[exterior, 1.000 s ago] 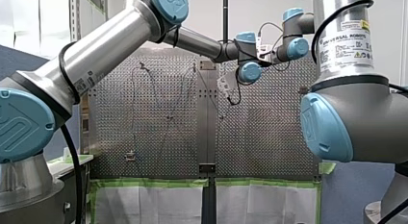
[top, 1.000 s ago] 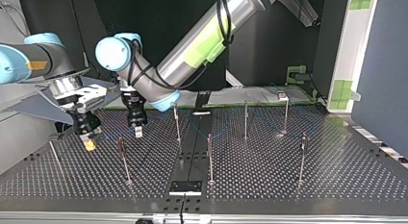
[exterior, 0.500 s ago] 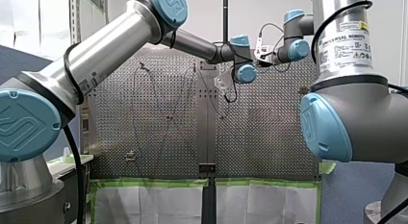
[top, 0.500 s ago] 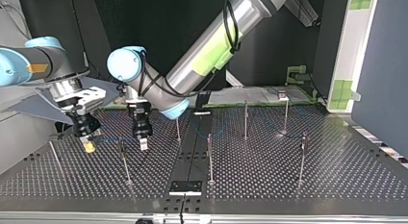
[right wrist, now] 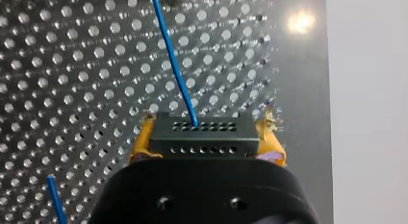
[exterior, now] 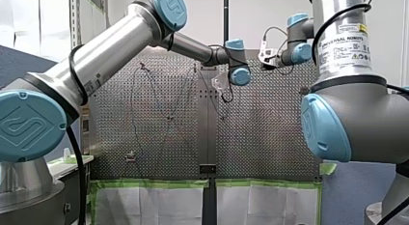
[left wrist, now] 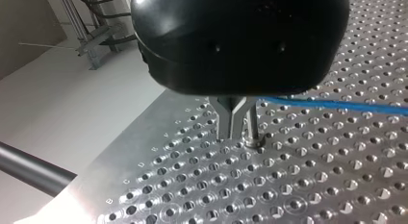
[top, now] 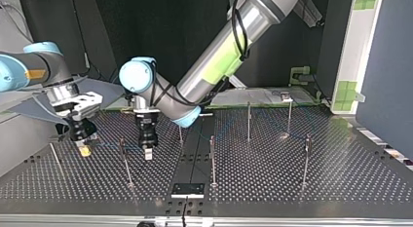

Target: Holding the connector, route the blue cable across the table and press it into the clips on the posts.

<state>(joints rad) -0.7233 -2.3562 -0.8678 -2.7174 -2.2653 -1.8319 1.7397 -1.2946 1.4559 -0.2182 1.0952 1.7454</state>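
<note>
My right claw [right wrist: 207, 138] is gripping the black connector [right wrist: 202, 131], with the blue cable [right wrist: 172, 65] running ahead of it. My left claw [left wrist: 232, 134], closed and empty, is coming down beside a post [top: 125, 161], probably for pressing.

The cable [right wrist: 174, 65] is blue. The connector [right wrist: 202, 135] is black (with rows of tiny holes). The table [right wrist: 62, 80] is silver, dotted all over.
</note>
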